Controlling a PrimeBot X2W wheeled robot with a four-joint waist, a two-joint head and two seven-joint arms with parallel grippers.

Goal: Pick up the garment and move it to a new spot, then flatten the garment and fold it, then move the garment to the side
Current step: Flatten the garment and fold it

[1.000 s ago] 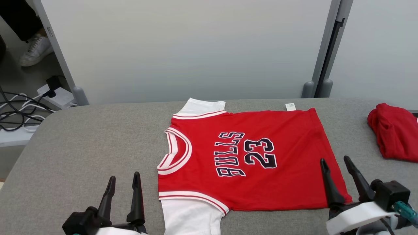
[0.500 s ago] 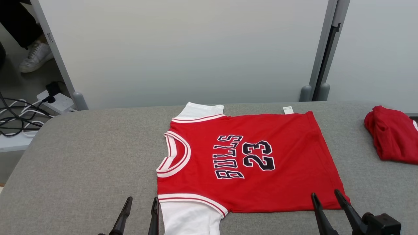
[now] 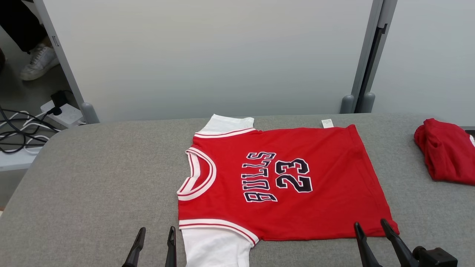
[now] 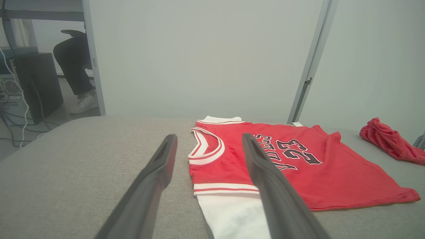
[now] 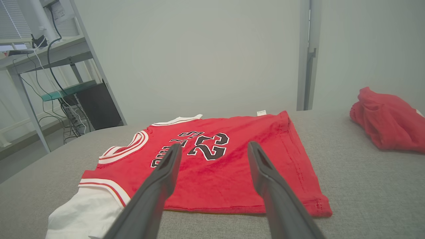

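At the far right of the table (image 3: 92, 174), a bunched red cloth (image 3: 443, 155), well apart from the work. Off the left end, on the floor: a white power strip (image 3: 61, 113), dark cables, a person's white shoe (image 3: 37, 63). Grey fabric top, pale partition panels (image 3: 207, 55) behind. Mid-table, a red-and-white jersey (image 3: 297, 211) spread flat, collar to the left. Splayed and empty, left gripper (image 3: 157, 228) just left of the near white sleeve; right gripper (image 3: 370, 222) equally spread, empty, tips at the near right hem corner.

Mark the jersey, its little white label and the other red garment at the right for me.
jersey (image 3: 334, 200): head view, plain red cloth between number and hem.
white label (image 3: 327, 123): head view, middle of the tag.
red garment (image 3: 445, 155): head view, middle of the crumpled heap.
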